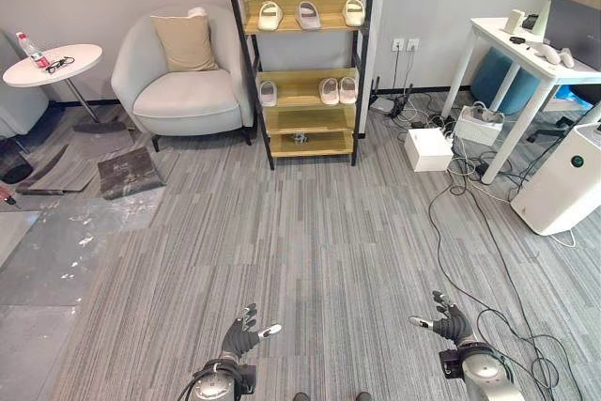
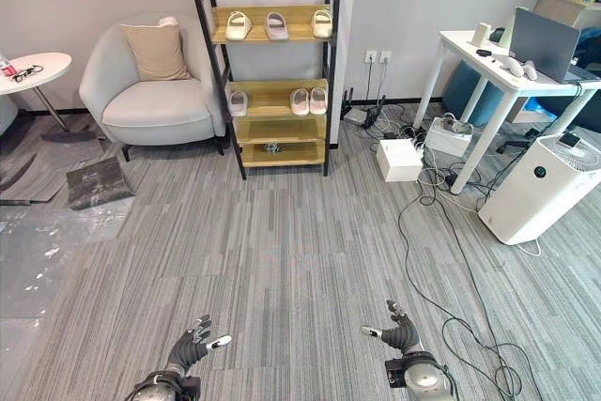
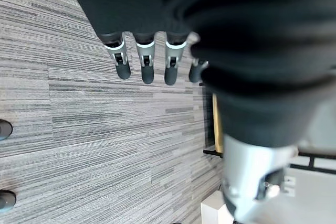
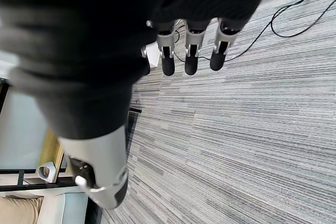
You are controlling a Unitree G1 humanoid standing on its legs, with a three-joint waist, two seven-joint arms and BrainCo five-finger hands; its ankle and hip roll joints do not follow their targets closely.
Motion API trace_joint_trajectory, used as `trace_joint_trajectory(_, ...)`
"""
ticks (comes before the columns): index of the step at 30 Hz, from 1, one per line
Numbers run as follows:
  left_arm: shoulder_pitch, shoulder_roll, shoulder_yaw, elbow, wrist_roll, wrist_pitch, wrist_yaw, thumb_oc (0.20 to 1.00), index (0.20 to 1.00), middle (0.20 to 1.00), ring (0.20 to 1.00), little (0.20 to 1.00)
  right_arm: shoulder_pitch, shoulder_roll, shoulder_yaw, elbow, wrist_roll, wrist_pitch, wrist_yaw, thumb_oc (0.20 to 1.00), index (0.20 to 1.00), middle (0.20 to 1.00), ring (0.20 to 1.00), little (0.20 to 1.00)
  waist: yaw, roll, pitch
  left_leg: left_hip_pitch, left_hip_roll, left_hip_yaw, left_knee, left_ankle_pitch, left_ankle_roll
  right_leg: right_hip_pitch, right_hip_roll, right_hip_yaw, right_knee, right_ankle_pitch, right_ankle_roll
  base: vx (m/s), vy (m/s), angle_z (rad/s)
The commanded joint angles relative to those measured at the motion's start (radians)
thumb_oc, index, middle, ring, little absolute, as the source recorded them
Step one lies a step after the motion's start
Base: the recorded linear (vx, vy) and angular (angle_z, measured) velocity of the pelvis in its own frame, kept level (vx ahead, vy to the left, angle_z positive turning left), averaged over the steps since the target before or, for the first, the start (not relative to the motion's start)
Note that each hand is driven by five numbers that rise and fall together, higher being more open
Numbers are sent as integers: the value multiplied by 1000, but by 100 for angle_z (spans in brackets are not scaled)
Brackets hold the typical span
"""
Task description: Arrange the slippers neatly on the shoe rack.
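Left hand [image 1: 242, 333], right hand [image 1: 452, 324] – fingers spread, empty | rounded pale slippers [image 1: 270, 15] – wooden-shelved rack [image 1: 305, 89]

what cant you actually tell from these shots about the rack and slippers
- Small object on the lowest shelf of the shoe rack: too small and far in both eye views to identify.
- Slippers: too distant to judge which ones pair up.
- Rack in the left wrist view: mostly hidden behind the left hand.

Silver fingers [image 3: 122, 60], dk tips, ribbed covers

Office: grey carpet tiles [image 1: 310, 232], white desk [image 1: 526, 58], laptop [image 1: 573, 30].
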Motion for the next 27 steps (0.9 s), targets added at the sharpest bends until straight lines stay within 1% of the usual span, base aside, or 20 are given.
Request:
trace_joint_trajectory(1, -68, 8, 10, -6, -30, -29, 13, 1000, 1000, 1000, 1000, 1000, -49, -2, 20, -40, 22, -34, -7, 1000, 1000, 1000, 1000, 1000, -1, -36, 36, 1, 36, -59, -7, -71, -42, 36, -54, -13, 2, -142, 72, -5, 3, -4)
trace_joint_trajectory(5, -66, 10, 13, -18, -26, -30, 14, 1000, 1000, 1000, 1000, 1000, -47, -2, 25, -50, 18, -32, -2, 1000, 1000, 1000, 1000, 1000, -3, -38, 57, -3, 35, -57, -3, -72, -41, 31, -56, -11, 2, -140, 74, -2, 6, -3)
trace_joint_trajectory(10, -61, 9, 23, -15, -21, -31, 15, 1000, 1000, 1000, 1000, 1000, -40, 0, 30, -59, 20, -34, 10, 1000, 1000, 1000, 1000, 1000, -1, -45, 68, -2, 27, -57, 2, -82, -35, 37, -62, -10, 2, -140, 78, 28, 32, 0)
trace_joint_trajectory(12, -67, 7, 34, 6, -26, -36, 25, 1000, 1000, 1000, 1000, 1000, -57, 1, 31, -59, 21, -34, 8, 1000, 1000, 1000, 1000, 1000, 3, -55, 73, -14, 9, -54, 27, -103, -17, 38, -81, -3, 2, -129, 89, 49, 168, -3)
trace_joint_trajectory(13, -65, 12, 40, -10, -33, -38, 26, 1000, 1000, 1000, 1000, 1000, -62, -1, 26, -66, 20, -33, 6, 1000, 1000, 1000, 1000, 1000, 5, -58, 77, -31, -7, -56, 49, -116, -3, 15, -98, 5, 38, -129, 96, 16, 156, -5)
trace_joint_trajectory(14, -65, 13, 40, -10, -33, -38, 26, 1000, 1000, 1000, 1000, 1000, -62, -1, 26, -66, 20, -33, 6, 1000, 1000, 1000, 1000, 1000, 5, -58, 76, -33, -7, -56, 50, -117, -2, 13, -99, 6, 40, -130, 96, 9, 158, -3)
trace_joint_trajectory(16, -69, 18, 43, -25, -43, -43, 27, 1000, 1000, 1000, 1000, 1000, -71, -2, 17, -63, 20, -33, 4, 1000, 1000, 1000, 1000, 1000, 7, -53, 81, -44, -20, -59, 62, -127, 16, -48, -121, 17, 151, -150, 110, -5, 186, -7)
trace_joint_trajectory(17, -72, 21, 46, -45, -55, -49, 25, 1000, 1000, 1000, 1000, 1000, -84, -1, 16, -67, 13, -33, 4, 1000, 1000, 1000, 1000, 1000, 10, -45, 99, -38, -34, -60, 68, -139, 38, -131, -147, 28, 296, -126, 139, -17, 247, -11)
trace_joint_trajectory(18, -75, 24, 45, -55, -60, -53, 24, 1000, 1000, 1000, 1000, 1000, -88, -3, 16, -72, 11, -34, 4, 1000, 1000, 1000, 1000, 1000, 10, -45, 111, -37, -42, -59, 74, -143, 48, -168, -159, 37, 370, -92, 151, 11, 249, -36)
trace_joint_trajectory(19, -78, 27, 46, -70, -69, -57, 20, 1000, 1000, 1000, 1000, 1000, -90, -3, 16, -78, 8, -36, 3, 1000, 1000, 1000, 1000, 1000, 8, -43, 120, -30, -46, -60, 74, -148, 55, -199, -162, 52, 431, -71, 152, 17, 109, -33)
trace_joint_trajectory(20, -78, 27, 46, -70, -69, -57, 20, 1000, 1000, 1000, 1000, 1000, -90, -3, 16, -78, 8, -36, 3, 1000, 1000, 1000, 1000, 1000, 9, -44, 120, -31, -47, -59, 74, -148, 56, -202, -163, 54, 435, -72, 153, 69, 81, -25)
trace_joint_trajectory(21, -79, 29, 49, -85, -88, -62, 11, 1000, 1000, 1000, 1000, 1000, -89, -2, 12, -84, 9, -37, 3, 1000, 1000, 1000, 1000, 1000, 4, -42, 127, -23, -47, -67, 74, -152, 57, -237, -154, 69, 464, -61, 145, 90, 44, 4)
trace_joint_trajectory(22, -81, 27, 51, -86, -105, -66, 5, 1000, 1000, 1000, 1000, 1000, -88, -1, 10, -85, 12, -39, 4, 1000, 1000, 1000, 1000, 1000, 2, -42, 133, -14, -46, -73, 72, -158, 57, -273, -144, 71, 466, -66, 139, 154, 44, 8)
trace_joint_trajectory(23, -86, 29, 56, -91, -116, -72, 2, 1000, 1000, 1000, 1000, 1000, -87, -4, 4, -84, 15, -41, 4, 1000, 1000, 1000, 1000, 1000, -3, -43, 142, 0, -46, -78, 69, -165, 55, -298, -141, 57, 441, -68, 133, 189, 4, -1)
trace_joint_trajectory(25, -100, 31, 59, -93, -133, -75, -2, 1000, 1000, 1000, 1000, 1000, -83, -15, -3, -93, 20, -44, 5, 1000, 1000, 1000, 1000, 1000, -18, -54, 159, 30, -56, -90, 59, -179, 52, -320, -144, 25, 345, -37, 131, 182, -32, -11)
trace_joint_trajectory(26, -100, 31, 60, -92, -133, -75, -2, 1000, 1000, 1000, 1000, 1000, -83, -15, -3, -93, 20, -44, 5, 1000, 1000, 1000, 1000, 1000, -19, -52, 161, 32, -54, -92, 59, -180, 51, -315, -143, 22, 342, -36, 131, 278, -76, -5)
trace_joint_trajectory(27, -111, 29, 75, -82, -144, -73, 3, 1000, 1000, 1000, 1000, 1000, -71, -12, -13, -86, 24, -46, -3, 1000, 1000, 1000, 1000, 1000, -33, -67, 163, 72, -62, -102, 41, -202, 44, -344, -130, -21, 241, 0, 134, 333, -82, 11)
